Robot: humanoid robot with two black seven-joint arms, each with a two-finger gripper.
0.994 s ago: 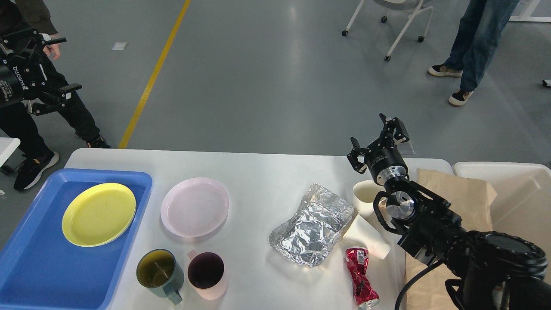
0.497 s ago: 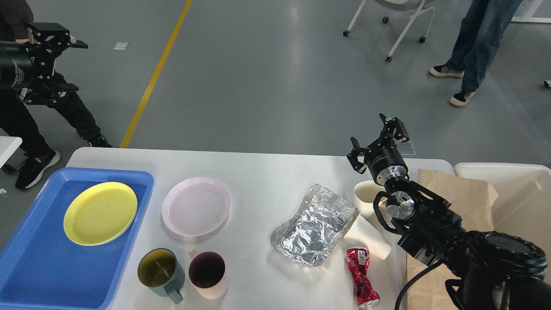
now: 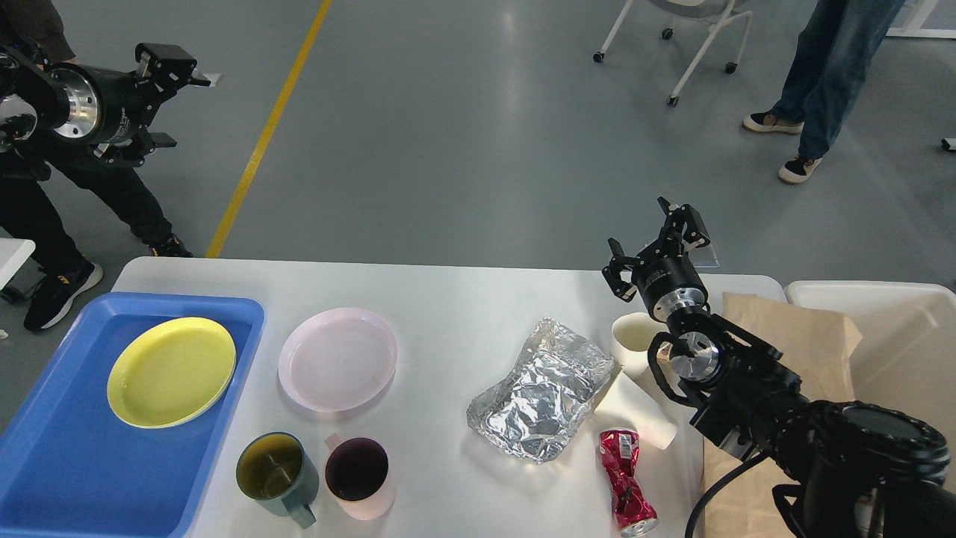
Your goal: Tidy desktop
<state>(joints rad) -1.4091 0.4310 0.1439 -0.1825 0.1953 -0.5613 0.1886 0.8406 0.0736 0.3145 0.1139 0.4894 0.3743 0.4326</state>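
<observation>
The white desktop (image 3: 455, 299) carries a pink plate (image 3: 337, 359), a green mug (image 3: 272, 469), a pink mug (image 3: 360, 477), a crumpled foil sheet (image 3: 541, 388), two white paper cups (image 3: 635, 373), a crushed red can (image 3: 626, 482) and brown paper (image 3: 792, 336). A yellow plate (image 3: 172, 371) lies in the blue tray (image 3: 52, 463) at the left. My right gripper (image 3: 657, 243) is open and empty, raised over the table's far right edge. My left gripper (image 3: 168, 97) is open and empty, high above the floor beyond the table's left end.
A cream bin (image 3: 896, 321) stands at the table's right end. People's legs (image 3: 829, 75) and a wheeled chair (image 3: 687, 37) are on the floor beyond. A yellow line (image 3: 261, 142) crosses the floor.
My left arm has moved slightly to the right, its gripper still pointing right. The right arm and the objects on the table have not moved.
</observation>
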